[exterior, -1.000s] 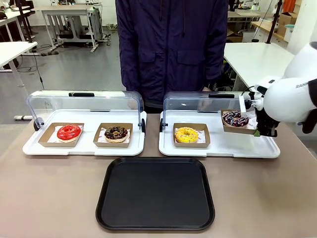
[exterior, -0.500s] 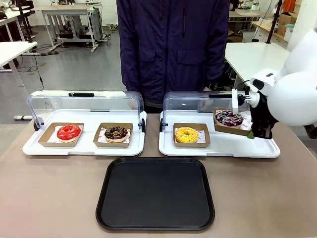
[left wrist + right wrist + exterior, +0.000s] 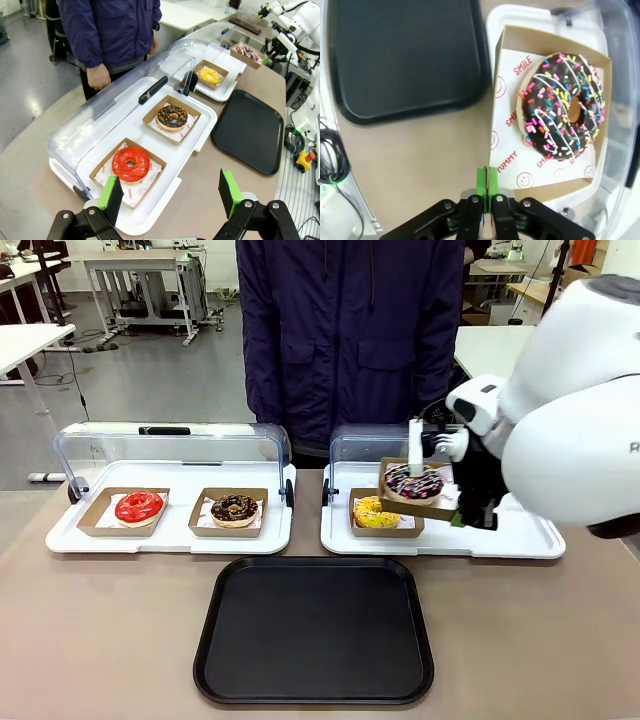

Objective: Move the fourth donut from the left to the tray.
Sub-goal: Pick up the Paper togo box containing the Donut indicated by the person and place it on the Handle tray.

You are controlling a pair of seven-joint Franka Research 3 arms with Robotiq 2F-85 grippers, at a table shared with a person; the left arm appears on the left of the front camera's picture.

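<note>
The chocolate donut with white drizzle and coloured sprinkles (image 3: 413, 482) lies in its shallow brown cardboard tray (image 3: 400, 506), which hangs tilted in the air just above the yellow donut (image 3: 372, 513). My right gripper (image 3: 460, 516) is shut on that cardboard tray's front wall, at its right end. In the right wrist view the green pads (image 3: 486, 182) pinch the wall, with the donut (image 3: 564, 127) to their upper right and the black tray (image 3: 400, 55) at upper left. The large black tray (image 3: 313, 630) lies at the table's front middle. My left gripper (image 3: 170, 196) stands open off to the side of the left display tray, out of the front view.
Two white display trays (image 3: 170, 537) (image 3: 520, 536) with raised clear lids stand behind the black tray. The left one holds the red donut (image 3: 138, 506) and a chocolate donut with pale crumbs (image 3: 235, 508). A person in a dark jacket (image 3: 350, 340) stands at the far side.
My right gripper has carried the drizzled donut in its cardboard tray leftward and slightly up, from the right end of the display tray to above the yellow donut.
</note>
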